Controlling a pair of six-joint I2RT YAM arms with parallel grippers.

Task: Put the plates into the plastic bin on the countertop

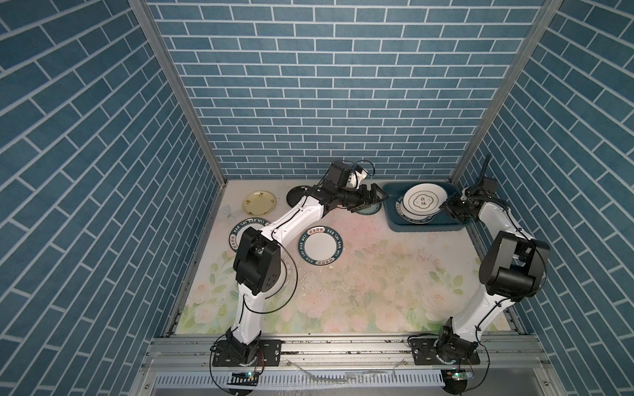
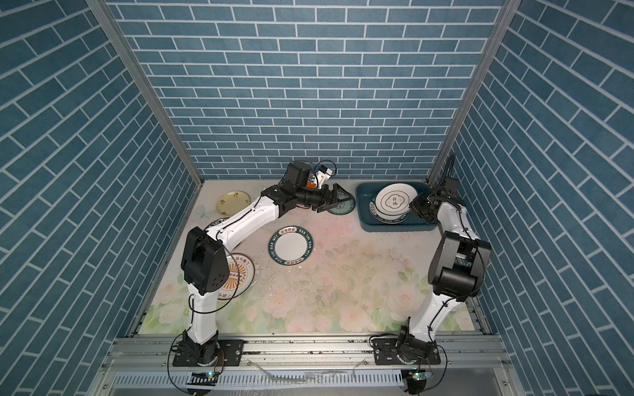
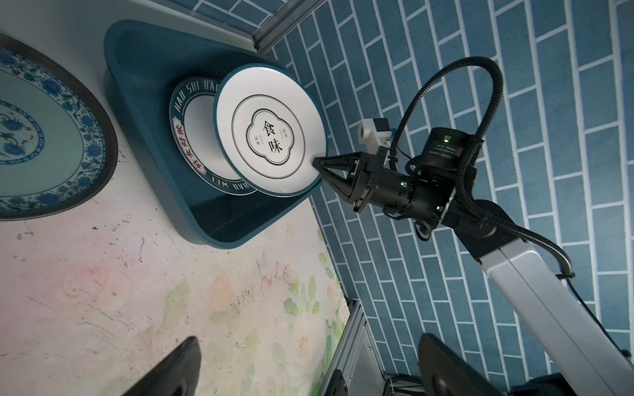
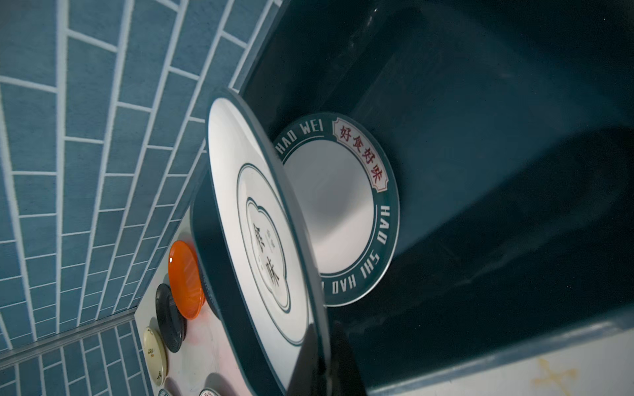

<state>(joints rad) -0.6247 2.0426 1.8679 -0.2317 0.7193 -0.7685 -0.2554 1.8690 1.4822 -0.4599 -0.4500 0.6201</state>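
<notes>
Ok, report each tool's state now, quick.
Left tool: open, empty, by the teal-patterned plate.
Right tool: shut on the white plate with the dark ring, over the plastic bin.

- I get soft, even overhead light in both top views; the brick walls [image 1: 308, 85] stretch toward the edges.
- The plastic bin [image 4: 480, 171] reads dim inside; the white plate [image 4: 233, 178] carries a mild sheen.
- The left gripper [image 3: 308, 337] blurs dark up close.

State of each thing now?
Left gripper: open, above teal plate.
Right gripper: shut on ring plate's rim.
Ring plate: held tilted over bin.
Bin: on countertop, one lettered plate flat inside.
Teal plate: on countertop.
Cream plate: on countertop.
Black plate: on countertop.
Orange plate: on countertop.
Sunburst plate: on countertop.
Middle lettered plate: on countertop.
Left lettered plate: on countertop.
</notes>
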